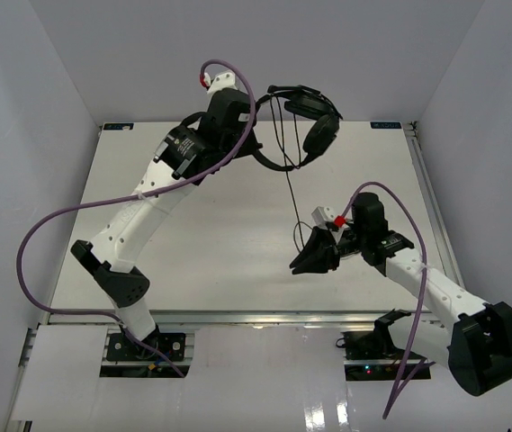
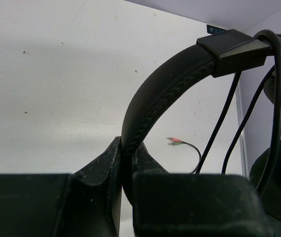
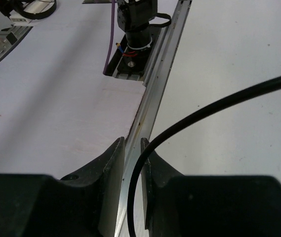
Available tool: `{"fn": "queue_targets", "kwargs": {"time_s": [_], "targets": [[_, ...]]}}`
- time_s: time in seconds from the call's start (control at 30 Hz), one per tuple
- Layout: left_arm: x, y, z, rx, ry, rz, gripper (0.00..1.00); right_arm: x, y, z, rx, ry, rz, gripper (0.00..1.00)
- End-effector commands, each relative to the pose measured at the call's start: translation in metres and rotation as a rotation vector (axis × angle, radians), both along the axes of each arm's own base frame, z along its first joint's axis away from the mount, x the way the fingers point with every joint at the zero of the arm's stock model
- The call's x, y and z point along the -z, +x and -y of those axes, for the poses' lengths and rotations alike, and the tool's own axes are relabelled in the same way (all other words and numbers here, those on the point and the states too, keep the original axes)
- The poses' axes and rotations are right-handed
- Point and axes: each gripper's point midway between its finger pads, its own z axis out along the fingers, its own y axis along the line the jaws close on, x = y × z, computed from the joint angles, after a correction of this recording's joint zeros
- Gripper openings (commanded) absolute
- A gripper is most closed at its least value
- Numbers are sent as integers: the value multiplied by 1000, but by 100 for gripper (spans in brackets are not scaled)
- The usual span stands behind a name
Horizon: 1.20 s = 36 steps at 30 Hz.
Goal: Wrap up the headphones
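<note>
The black headphones (image 1: 314, 126) hang in the air over the far middle of the table. My left gripper (image 1: 254, 144) is shut on the stitched headband (image 2: 155, 103), as the left wrist view (image 2: 128, 148) shows. The earcups (image 1: 323, 135) hang to its right. The thin black cord (image 1: 290, 193) drops from the headphones to my right gripper (image 1: 302, 263). In the right wrist view the jaws (image 3: 133, 143) stand a narrow gap apart and the cord (image 3: 136, 192) runs between them, against the right finger. The pale pink and green plug (image 2: 176, 142) lies on the table.
The white table (image 1: 220, 243) is boxed in by white walls on three sides. An aluminium rail (image 3: 155, 94) runs along its near edge by an arm base (image 3: 138, 29). Purple arm cables (image 1: 49, 225) loop beside both arms.
</note>
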Motion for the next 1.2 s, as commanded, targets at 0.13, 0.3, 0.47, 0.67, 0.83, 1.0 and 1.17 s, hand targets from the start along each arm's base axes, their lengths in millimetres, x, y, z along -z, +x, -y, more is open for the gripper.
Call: {"fn": "queue_targets", "kwargs": {"time_s": [0.13,0.3,0.47,0.67,0.83,1.0,1.17], "targets": [[-21,15,-23,-46,-54,47,0,-5,-29,10,-77,-20,115,18],[-11,24,-40,-74,-30,27,0,-5,-32,17,-79,-72,194,12],[1,29,-54,-96,-7,9,0,-7,-30,24,-71,-128,287,10],[20,34,-62,-112,37,-18,0,-12,-25,32,-81,-219,396,9],[40,40,-65,-122,87,-48,0,-24,-7,38,-68,-351,533,8],[78,43,-66,-116,157,-104,0,-60,28,40,36,-439,718,8],[122,39,-65,-92,210,-178,0,-86,54,39,102,-526,848,8]]}}
